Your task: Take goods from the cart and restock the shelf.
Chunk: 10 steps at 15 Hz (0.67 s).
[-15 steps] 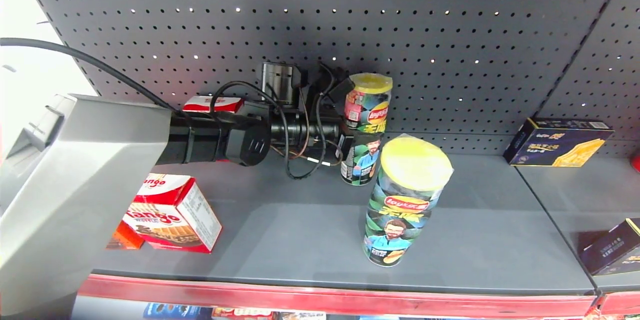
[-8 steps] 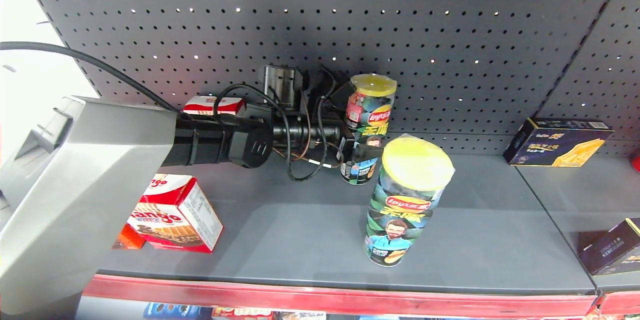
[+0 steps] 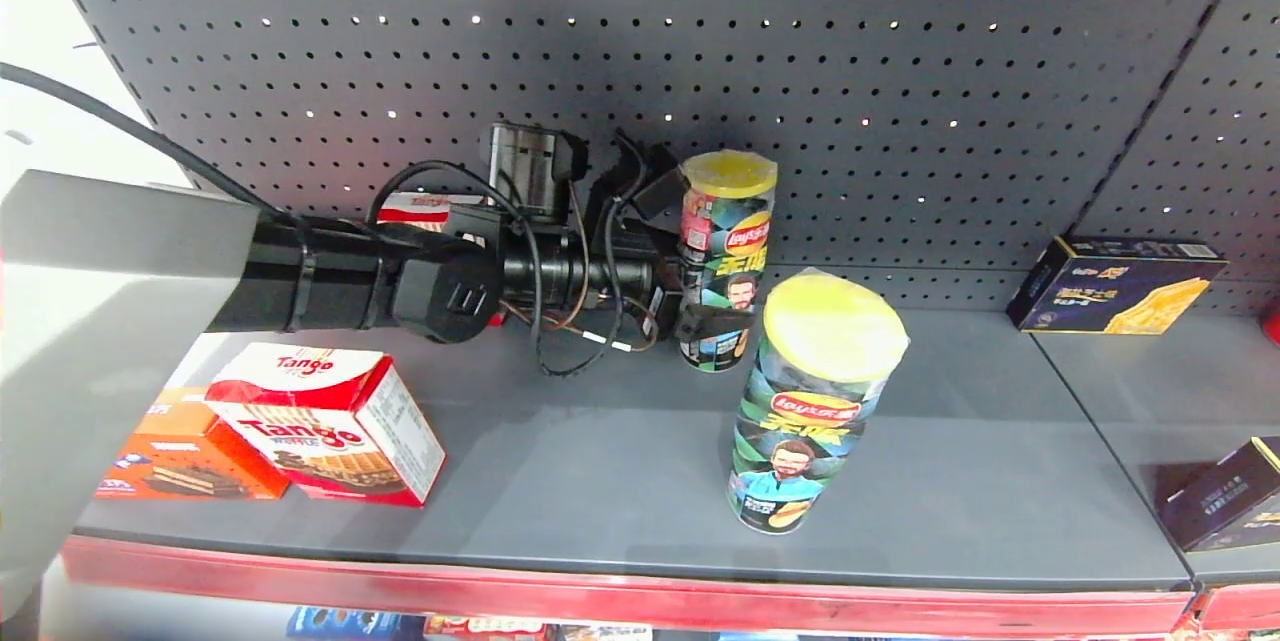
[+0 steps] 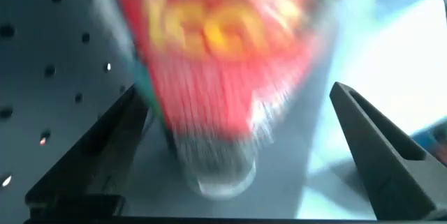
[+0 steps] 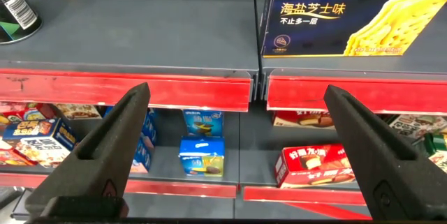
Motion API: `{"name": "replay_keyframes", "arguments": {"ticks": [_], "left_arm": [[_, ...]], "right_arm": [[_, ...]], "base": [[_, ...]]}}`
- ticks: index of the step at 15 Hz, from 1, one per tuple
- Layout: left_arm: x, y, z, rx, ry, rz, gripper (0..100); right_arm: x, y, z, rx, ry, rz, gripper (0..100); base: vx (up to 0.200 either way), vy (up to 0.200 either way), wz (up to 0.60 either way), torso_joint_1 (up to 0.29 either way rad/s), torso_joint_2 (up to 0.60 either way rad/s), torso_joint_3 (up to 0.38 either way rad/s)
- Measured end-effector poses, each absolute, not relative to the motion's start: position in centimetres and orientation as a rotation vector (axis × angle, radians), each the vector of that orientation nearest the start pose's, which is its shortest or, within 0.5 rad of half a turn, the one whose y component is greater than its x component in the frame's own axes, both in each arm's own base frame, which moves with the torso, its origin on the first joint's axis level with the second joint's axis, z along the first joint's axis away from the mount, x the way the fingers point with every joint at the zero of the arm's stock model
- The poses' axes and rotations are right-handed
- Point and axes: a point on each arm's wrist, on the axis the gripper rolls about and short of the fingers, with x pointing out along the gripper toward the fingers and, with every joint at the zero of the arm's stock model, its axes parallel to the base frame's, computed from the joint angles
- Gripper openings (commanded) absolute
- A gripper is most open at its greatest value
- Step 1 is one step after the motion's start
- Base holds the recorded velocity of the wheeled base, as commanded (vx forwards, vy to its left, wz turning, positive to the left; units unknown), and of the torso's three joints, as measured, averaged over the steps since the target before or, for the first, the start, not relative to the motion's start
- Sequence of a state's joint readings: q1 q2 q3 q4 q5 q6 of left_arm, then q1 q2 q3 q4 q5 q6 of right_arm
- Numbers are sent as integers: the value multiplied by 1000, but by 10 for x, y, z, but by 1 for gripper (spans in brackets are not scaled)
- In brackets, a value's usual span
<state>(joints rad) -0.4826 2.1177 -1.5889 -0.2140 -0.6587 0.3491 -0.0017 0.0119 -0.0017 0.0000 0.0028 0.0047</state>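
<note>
1. The robot's left gripper (image 3: 705, 256) lies along the shelf (image 3: 600, 461) at the back can (image 3: 735, 221), which stands upright just in front of the pegboard (image 3: 700, 41).
2. The fingers are apart, one on the pegboard side of the can and one on the aisle side. The can stands between them.
3. The left wrist view shows the can (image 4: 223, 56) blurred between the fingers (image 4: 105, 154). There seems to be a gap on each side, though the blur cannot rule out a light touch.
4. The can's long axis is vertical, and the fingers cross it level, low on its body. The arm lies to the can's left, so a retreat would likely run leftward along the shelf, straight off the can.
5. The front can (image 3: 810, 401) stands upright nearer the shelf's edge, to the right of the back can. The aisle-side finger comes near its lid, which looks like the likeliest thing to be knocked.
6. The right gripper (image 5: 236, 90) hangs before the red lip (image 5: 63, 84) of the shelf, fingers wide apart and empty. The left arm is much the nearer to the cans.
7. The back can looks already placed.
</note>
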Motion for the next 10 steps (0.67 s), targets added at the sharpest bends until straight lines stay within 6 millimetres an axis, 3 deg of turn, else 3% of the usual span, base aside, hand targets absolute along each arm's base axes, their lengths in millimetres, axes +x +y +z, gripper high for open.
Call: {"name": "replay_keyframes", "arguments": {"ticks": [10], "left_arm": [[351, -194, 216, 412, 149, -949, 100]], "right_arm": [[-22, 0, 76, 4, 11, 1, 100]], "base": [[0, 0, 0, 0, 0, 0]]}}
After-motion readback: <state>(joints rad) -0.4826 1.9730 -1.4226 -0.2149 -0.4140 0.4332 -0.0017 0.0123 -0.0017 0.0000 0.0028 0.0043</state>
